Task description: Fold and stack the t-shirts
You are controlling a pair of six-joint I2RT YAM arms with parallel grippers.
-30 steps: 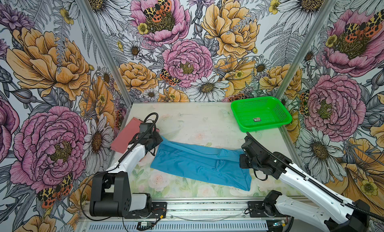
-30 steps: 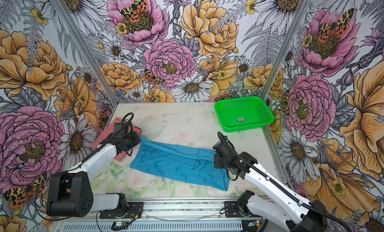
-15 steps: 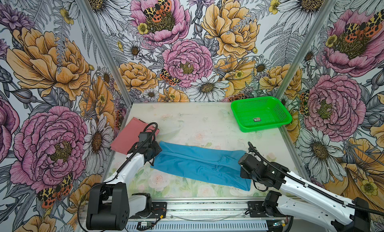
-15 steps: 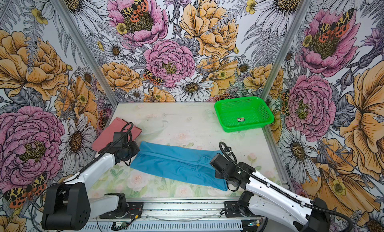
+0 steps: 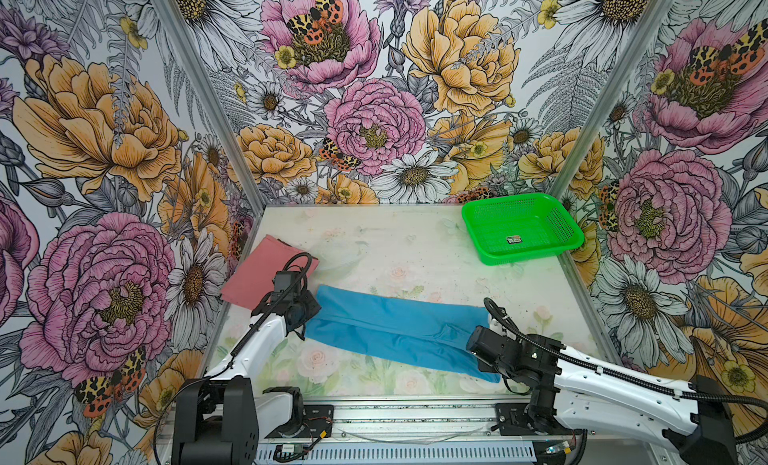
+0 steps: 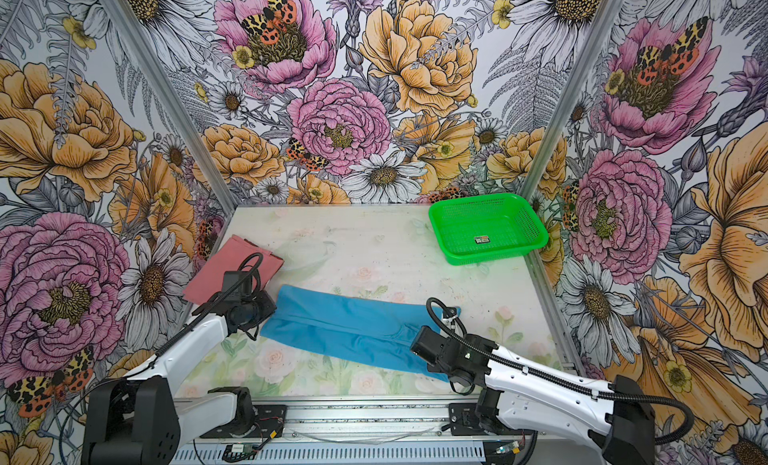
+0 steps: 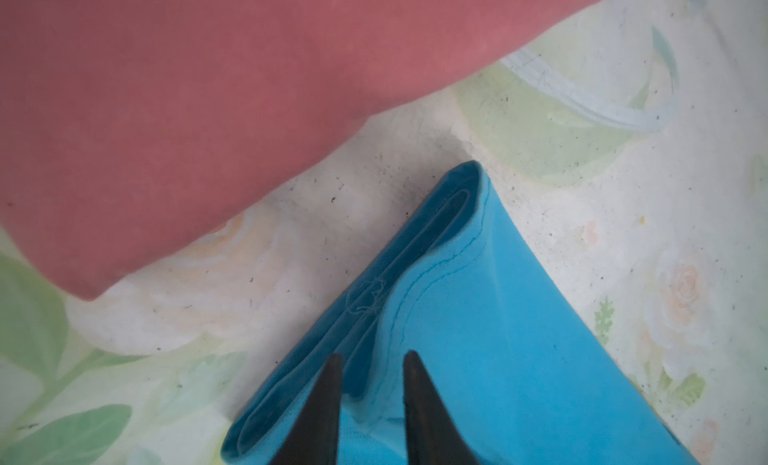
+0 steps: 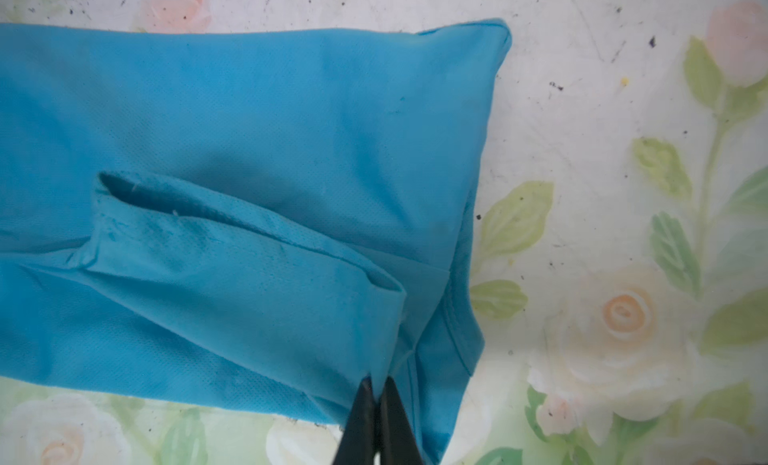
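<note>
The blue t-shirt [image 5: 395, 330] lay as a long band, with the pink t-shirt [image 5: 257, 276] folded at its ten o'clock. The left gripper [image 7: 372, 354] gaped over the hem. The right gripper [image 8: 378, 379] was nearly together (I could not tell whether it held cloth). The end corners probably needed square pinches.

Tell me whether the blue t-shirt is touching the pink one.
Apart. The left wrist view shows a strip of bare table running between the blue t-shirt and the pink t-shirt.

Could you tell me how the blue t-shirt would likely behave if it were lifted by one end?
Probably floppy: the blue t-shirt lies flat in a long folded strip, so a lifted end would likely sag. Its folds may slip apart, since the layered edge and tucked sleeve sit loose. Pushed, it would probably bunch, as it wrinkles near the sleeve.
</note>
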